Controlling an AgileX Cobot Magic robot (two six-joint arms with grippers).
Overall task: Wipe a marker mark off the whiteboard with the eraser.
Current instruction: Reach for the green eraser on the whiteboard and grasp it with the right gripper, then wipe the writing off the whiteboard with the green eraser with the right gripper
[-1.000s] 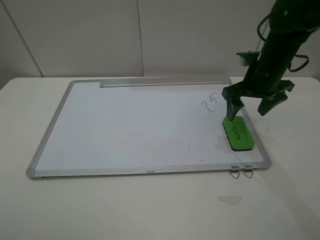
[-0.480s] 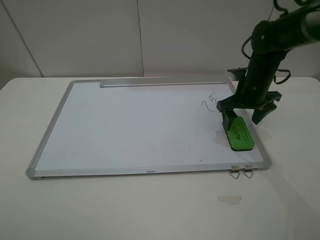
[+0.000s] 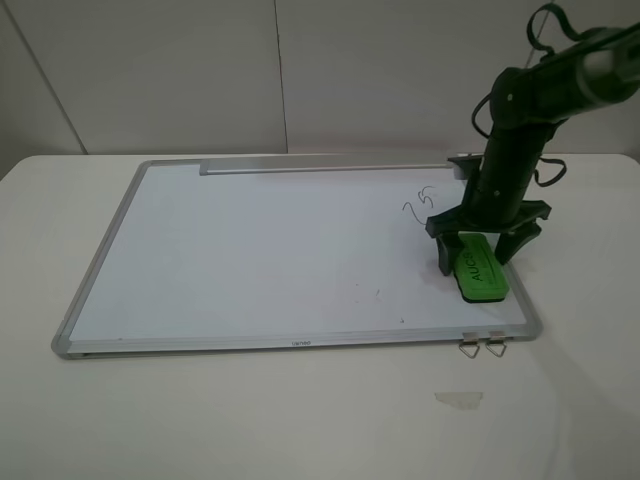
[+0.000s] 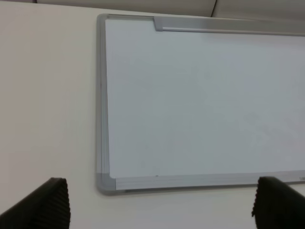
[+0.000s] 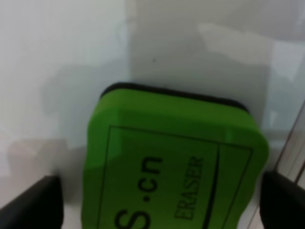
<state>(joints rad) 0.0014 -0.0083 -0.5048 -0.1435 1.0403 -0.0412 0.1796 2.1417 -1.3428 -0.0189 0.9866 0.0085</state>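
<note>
Now the right pincer (image 3: 478, 250) sits low over the whiteboard (image 3: 290, 343). A second ago it hung higher, with its jaws clear of everything. Its jaws are spread wide and stand one on each side of the eraser (image 3: 480, 272), at the block's far end. The eraser lies flat on the board, directly between the jaws, and has not shifted.

In the right wrist view, the green top of the eraser (image 5: 171, 162) fills the space between the two dark jaws. A narrow gap shows on one side. The other jaw looks very close to the block's edge, though I cannot tell if it touches. The pincer is released, not clenched on anything.

The marker mark (image 3: 420, 203) is untouched. It sits near the pincer, just past its inner jaw, toward the middle of the board.

The left pincer (image 4: 157, 205) hangs with jaws apart and empty, with a corner of the whiteboard (image 4: 200, 95) below it.

The descent suggests the approach is done. The likely next step is to close on the eraser, then slide it the short way to the mark.
</note>
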